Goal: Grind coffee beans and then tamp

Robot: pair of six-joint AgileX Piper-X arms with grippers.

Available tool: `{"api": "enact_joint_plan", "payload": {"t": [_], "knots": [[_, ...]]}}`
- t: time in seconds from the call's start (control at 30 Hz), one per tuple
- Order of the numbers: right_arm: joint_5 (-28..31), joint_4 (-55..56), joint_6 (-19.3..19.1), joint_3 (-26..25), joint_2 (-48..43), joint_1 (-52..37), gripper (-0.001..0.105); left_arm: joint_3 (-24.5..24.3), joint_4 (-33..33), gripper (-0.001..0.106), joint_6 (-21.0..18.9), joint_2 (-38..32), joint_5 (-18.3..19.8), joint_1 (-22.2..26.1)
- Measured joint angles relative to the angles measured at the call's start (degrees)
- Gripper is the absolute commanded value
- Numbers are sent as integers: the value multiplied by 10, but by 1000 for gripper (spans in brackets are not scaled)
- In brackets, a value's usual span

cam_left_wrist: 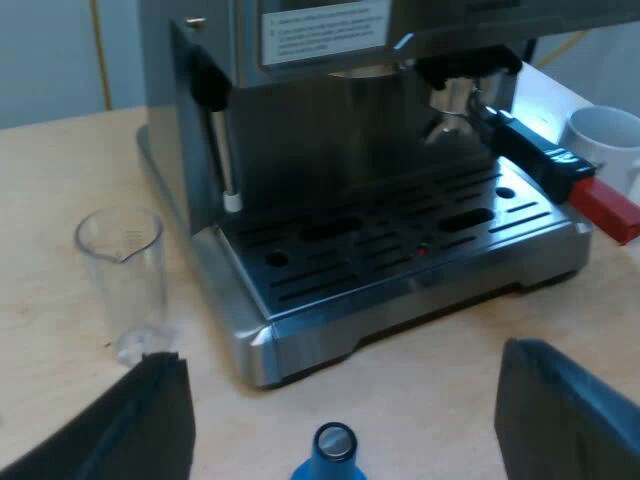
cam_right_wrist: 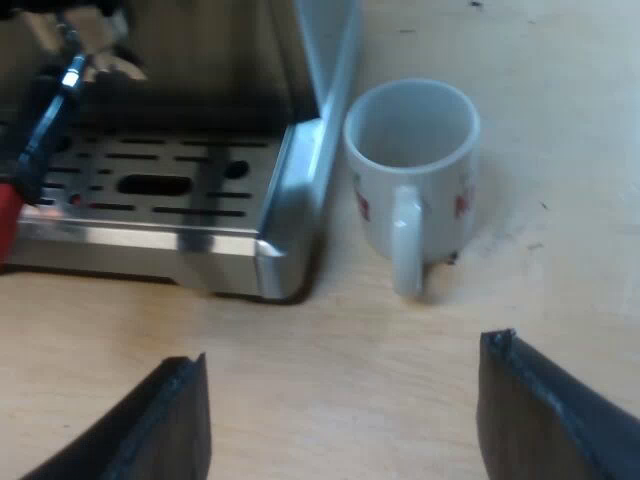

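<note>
Measuring glass (cam_left_wrist: pixel 120 275): clear, upright, empty, standing on the wooden table (cam_left_wrist: pixel 60 170) near the corner of the espresso machine (cam_left_wrist: pixel 330 120) and apart from it. Mug (cam_right_wrist: pixel 412 170): white with red markings, upright, empty, handle turned toward the right wrist camera, just beside the far corner of the machine's drip tray (cam_right_wrist: pixel 150 170). Holder (cam_left_wrist: pixel 545 160): locked into the machine's front above the tray, dark handle jutting out toward the mug and ending in red. Tamper (cam_left_wrist: pixel 332 455): blue with a round silvery top, standing on the table close before the tray. Left gripper (cam_left_wrist: pixel 342 400): fingers wide apart, holding nothing, the tamper below the gap between them and touched by neither. Right gripper (cam_right_wrist: pixel 340 370): fingers wide apart, holding nothing, over bare table near the mug.
</note>
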Motion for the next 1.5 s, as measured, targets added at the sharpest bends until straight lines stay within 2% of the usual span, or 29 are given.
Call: {"api": "enact_joint_plan", "payload": {"t": [0.1, 0.2, 0.33, 0.43, 0.63, 0.73, 0.9, 1.03, 1.13, 1.2, 1.23, 1.3, 1.33, 1.4, 1.5], "knots": [[-2, 0, -5, -21, 24, 25, 59, -9, -18, 65, 0, 32, 6, -21], [-2, 0, -26, -36, 49, 52, 59, -10, -45, 65, 0, 58, 16, -42], [-20, 0, -63, -39, 76, 100, 59, -10, -88, 65, 0, 91, 30, -84], [-29, 0, -71, -39, 90, 136, 59, -10, -114, 65, 0, 103, 40, -111], [-27, -38, -74, -39, 123, 229, 59, -10, -143, 65, 53, 144, 44, -181], [-11, -56, -74, -39, 138, 283, 59, -4, -159, 65, 62, 162, 44, -206], [60, -63, -72, -39, 163, 375, 59, 37, -221, 65, 67, 171, 44, -222], [112, -69, -40, -36, 175, 434, 59, 68, -263, 65, 69, 171, 44, -222], [148, -98, -7, -12, 176, 474, 59, 92, -290, 65, 68, 171, 52, -222], [170, -131, 26, 16, 176, 503, 59, 105, -303, 65, 68, 171, 63, -222], [170, -135, 26, 19, 176, 505, 59, 108, -304, 65, 68, 171, 66, -222], [191, -177, 60, 54, 176, 537, 59, 124, -308, 65, 68, 171, 72, -222], [198, -191, 66, 64, 176, 542, 59, 128, -309, 65, 68, 171, 72, -222], [240, -256, 90, 103, 176, 570, 59, 139, -310, 65, 68, 171, 72, -222], [282, -333, 102, 144, 183, 601, 59, 151, -310, 65, 67, 171, 79, -222]]}}
